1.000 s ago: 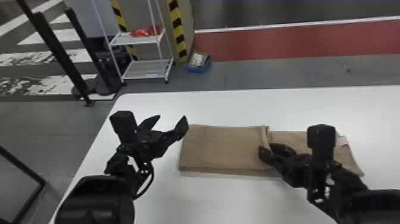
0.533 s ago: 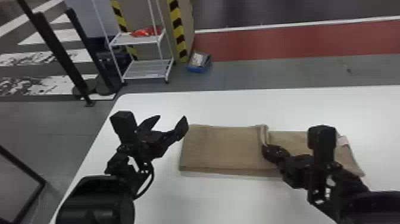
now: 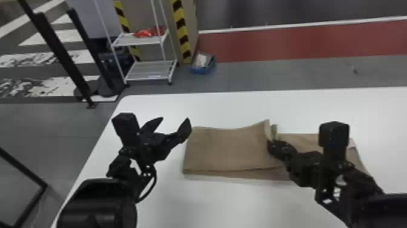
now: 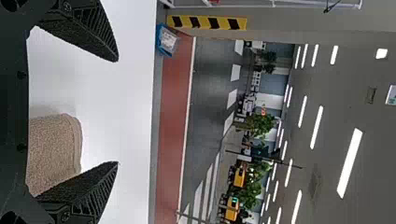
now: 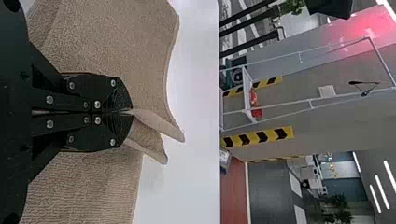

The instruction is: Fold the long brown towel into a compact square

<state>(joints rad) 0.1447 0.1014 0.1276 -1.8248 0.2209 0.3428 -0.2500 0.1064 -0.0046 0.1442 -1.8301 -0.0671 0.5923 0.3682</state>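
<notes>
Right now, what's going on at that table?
The robot is partway through folding the brown towel on the white table. Its right pincer is shut on an edge of the folded-over part, which is slightly raised. The left pincer hangs open beside the towel's left end. It's not yet a square.

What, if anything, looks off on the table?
The brown towel: its folded end peaks up where the right gripper pinches it, likely just mid-fold. A lower layer also sticks out along the near edge.

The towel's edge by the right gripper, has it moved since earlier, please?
Yes, the towel has lifted there, its corner now appearing nearer the table's far edge.
</notes>
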